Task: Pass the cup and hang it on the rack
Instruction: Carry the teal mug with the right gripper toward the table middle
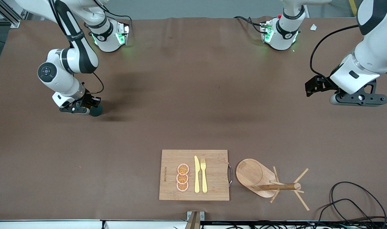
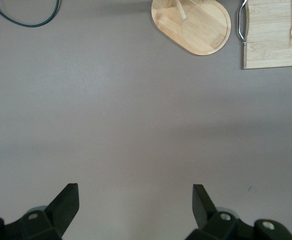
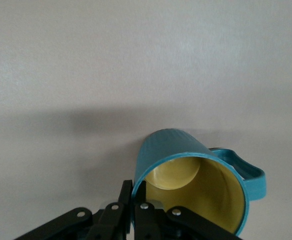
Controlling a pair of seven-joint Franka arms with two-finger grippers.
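Note:
The dark teal cup [image 1: 96, 110] with a yellowish inside sits toward the right arm's end of the table. My right gripper [image 1: 85, 109] is shut on the cup's rim [image 3: 142, 181], one finger inside and one outside; its handle [image 3: 246, 171] points away from the fingers. The wooden rack [image 1: 270, 182] with oval base, post and thin pegs stands near the front camera, beside the cutting board; its base shows in the left wrist view [image 2: 192, 25]. My left gripper [image 2: 136, 200] is open and empty, held above the table at the left arm's end [image 1: 359, 98].
A bamboo cutting board [image 1: 194, 175] with metal handle holds three orange slices [image 1: 182, 177], a yellow knife [image 1: 197, 174] and fork [image 1: 203, 175]. Black cables [image 1: 355, 203] lie near the front corner at the left arm's end.

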